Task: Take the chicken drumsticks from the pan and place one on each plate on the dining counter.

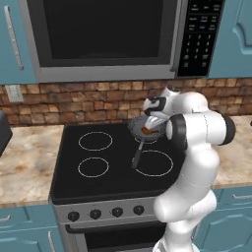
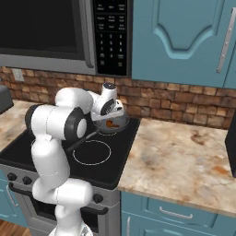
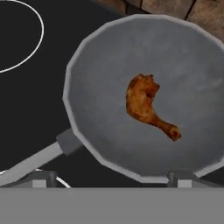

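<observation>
A single chicken drumstick (image 3: 146, 105) is seen lying in the pan (image 3: 105, 87), slightly off the middle of its grey floor. In the hand view its long axis runs diagonally: the thick, meaty end is turned toward the upper left and the thin bone end toward the lower right, away from the pan's handle (image 3: 33, 162), which leaves the rim toward the lower left. The gripper (image 3: 111, 178) is held above the pan with its two finger tips spread wide apart, one near each side of the near rim, and nothing is held between them. In the left base view the pan (image 1: 146, 127) is found on the rear right burner of a black glass cooktop (image 1: 113, 157), its handle reaching forward over the front right ring. The cooktop is flanked by beige marbled worktop (image 2: 184, 156), and a brick backsplash (image 2: 184, 103) runs behind it. A microwave (image 1: 108, 37) is mounted above the stove, with teal cabinets (image 2: 179, 37) beside it and teal drawers below the worktop.
</observation>
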